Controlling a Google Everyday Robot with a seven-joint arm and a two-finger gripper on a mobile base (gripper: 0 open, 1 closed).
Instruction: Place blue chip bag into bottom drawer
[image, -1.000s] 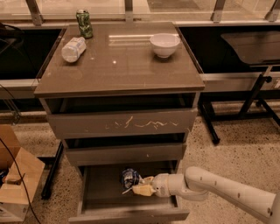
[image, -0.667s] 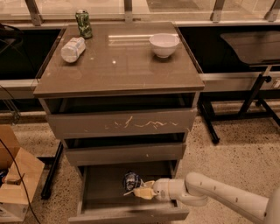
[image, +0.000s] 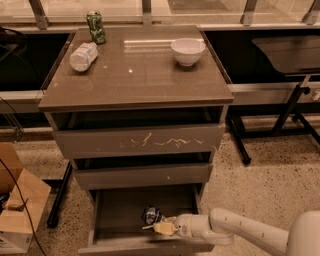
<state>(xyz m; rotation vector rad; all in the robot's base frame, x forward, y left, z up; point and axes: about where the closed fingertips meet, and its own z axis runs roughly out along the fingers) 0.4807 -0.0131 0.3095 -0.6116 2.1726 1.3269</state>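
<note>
The blue chip bag shows as a crumpled dark-blue bundle with white patches inside the open bottom drawer, near its middle. My gripper reaches in from the right over the drawer's front edge, its tip right against the bag's lower right side. Its white arm runs off to the lower right. The middle drawer and the scratched upper drawer stand slightly ajar above.
On the cabinet top stand a green can, a clear plastic bottle on its side and a white bowl. A cardboard box sits on the floor at left. Dark table legs stand at right.
The gripper and the blue chip bag have moved lower and closer to the drawer's front. The arm has barely moved sideways.
</note>
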